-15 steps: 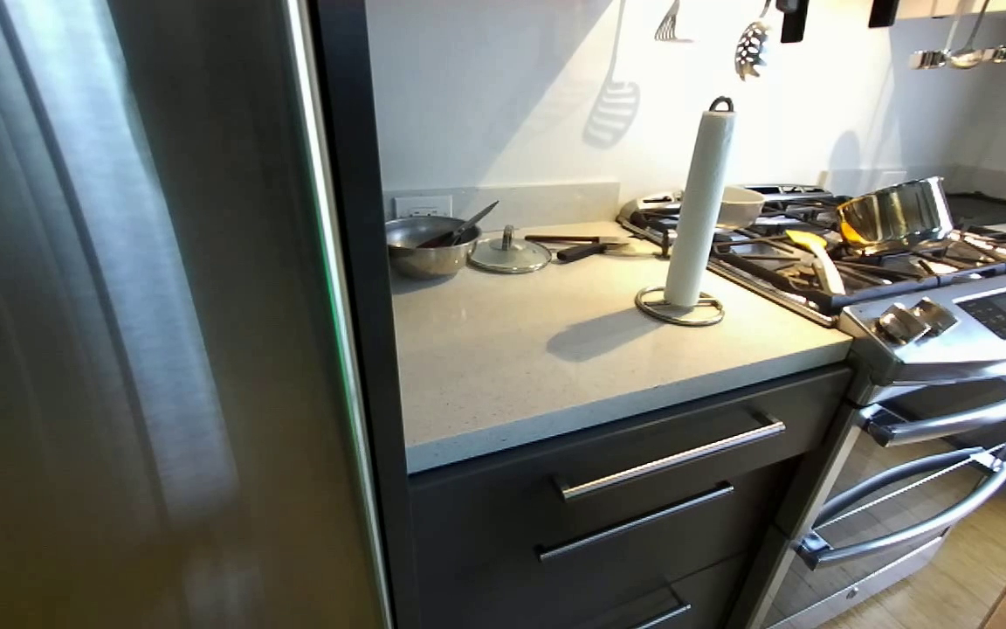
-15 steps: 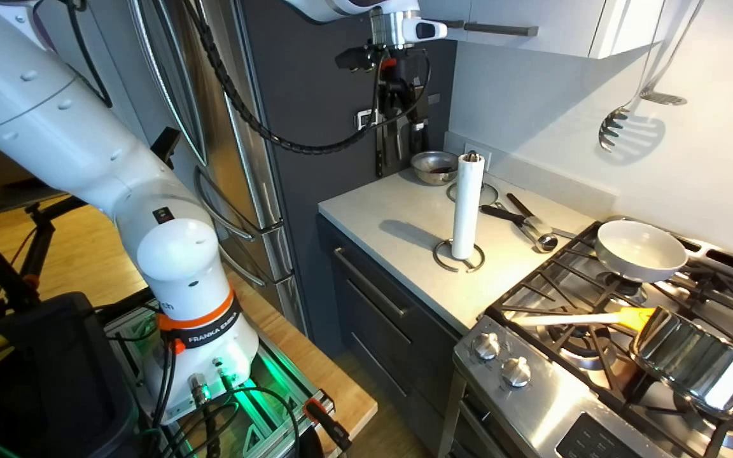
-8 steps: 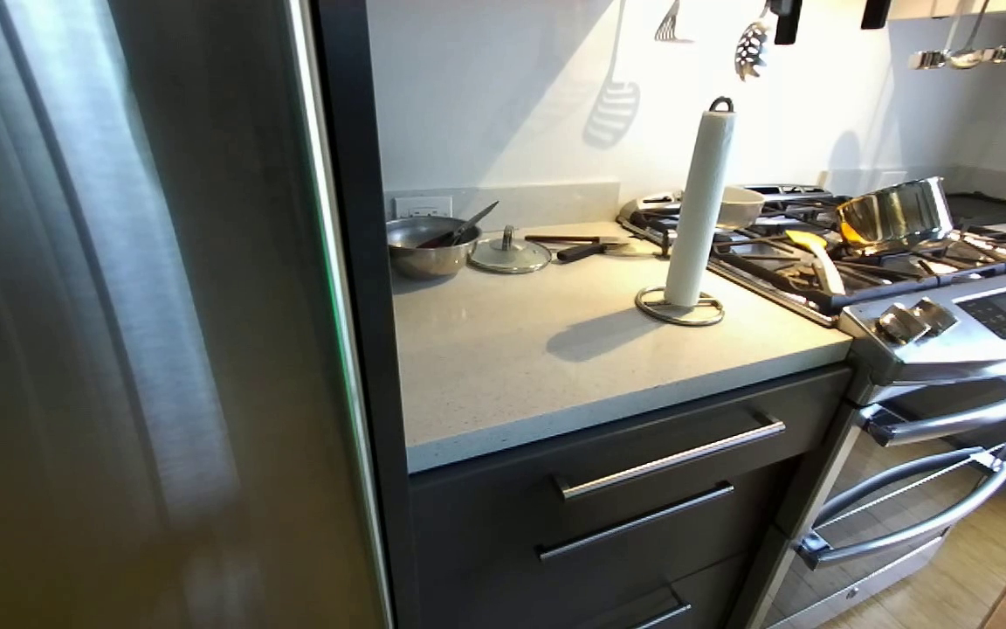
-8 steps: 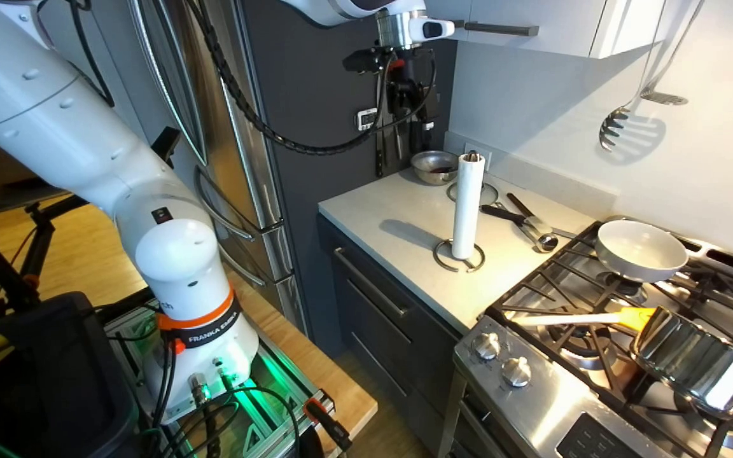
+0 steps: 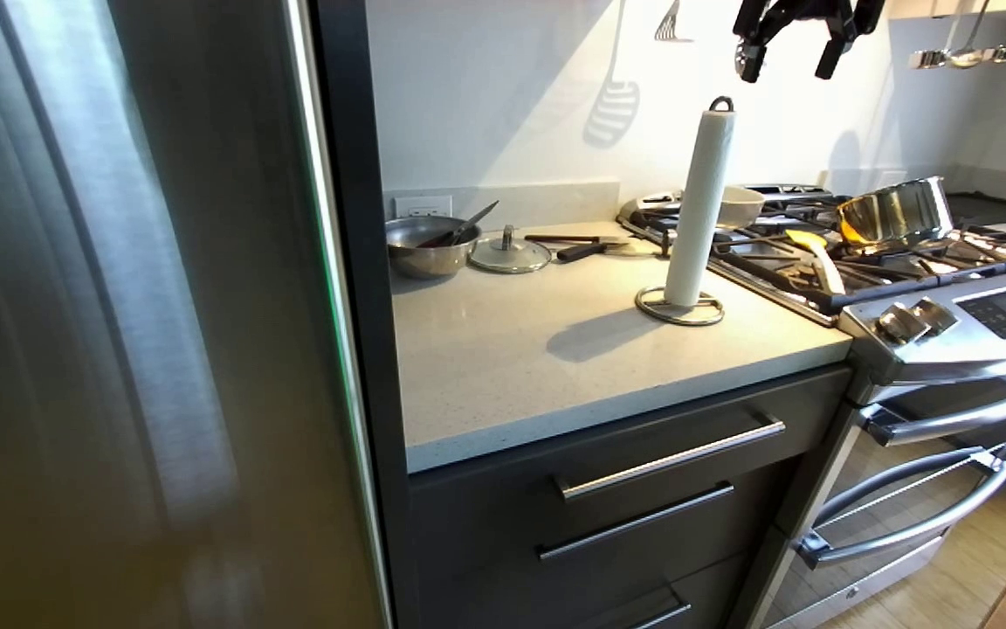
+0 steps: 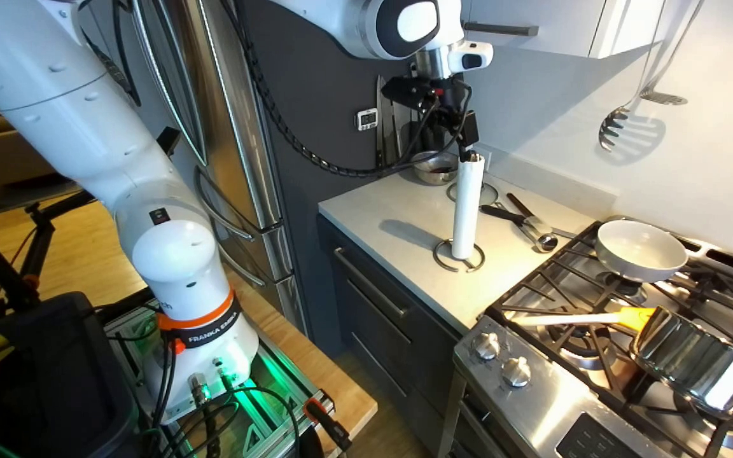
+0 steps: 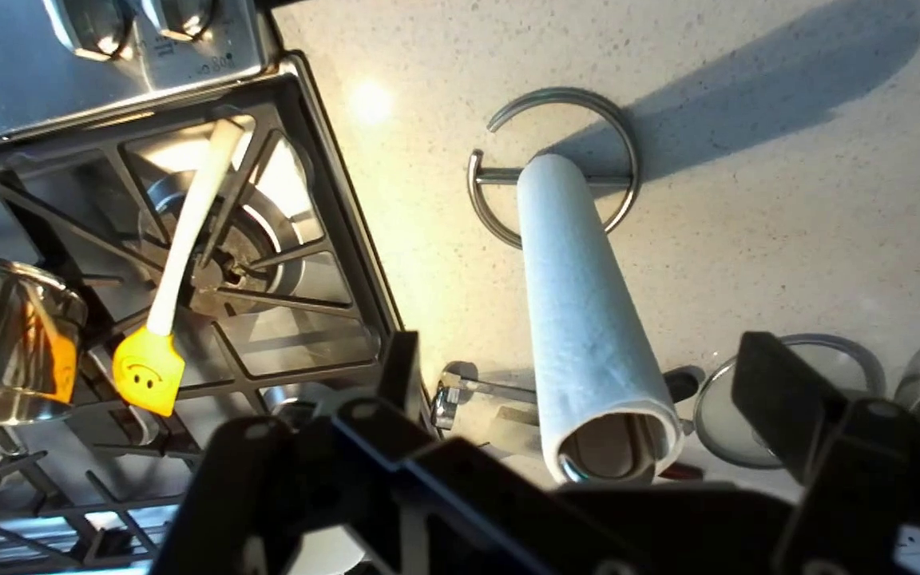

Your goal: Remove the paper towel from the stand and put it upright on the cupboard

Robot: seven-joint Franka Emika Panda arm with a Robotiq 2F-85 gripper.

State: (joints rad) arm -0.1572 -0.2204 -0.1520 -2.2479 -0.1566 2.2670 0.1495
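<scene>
Grasp approach seemingly in hand. Slim white paper roll (image 7: 584,303) sleeved upright on thin metal wire stand (image 7: 610,181), on pale speckled bench (image 5: 503,367). Black claw (image 5: 788,73) held spread above. Next, presumably: claw to be lowered astride roll.

Stand (image 7: 634,156) — rod (image 5: 721,99) mostly hidden

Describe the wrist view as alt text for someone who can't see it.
A white paper towel roll on a wire stand, seen from above. The open black tool spans the bottom; at left, a spatula and a pot rest on a stove.
</scene>
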